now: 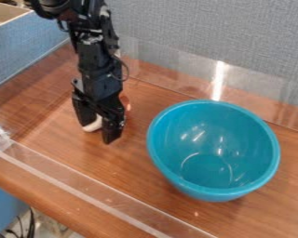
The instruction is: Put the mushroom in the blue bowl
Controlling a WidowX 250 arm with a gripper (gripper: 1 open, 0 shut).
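The blue bowl (177,139), glossy turquoise and empty, sits on the wooden table at the right. To its left my black gripper (100,124) points straight down, its fingertips (112,132) near the tabletop. The gripper stands open and straddles the mushroom (93,128). Only a cream-white sliver of the mushroom shows low between the fingers, plus a reddish bit behind the right finger. Nothing is held.
A cardboard box (18,37) stands at the back left. A clear plastic wall (77,191) runs along the table's front edge, and another clear panel (233,79) stands behind the bowl. A grey fabric backdrop closes off the rear.
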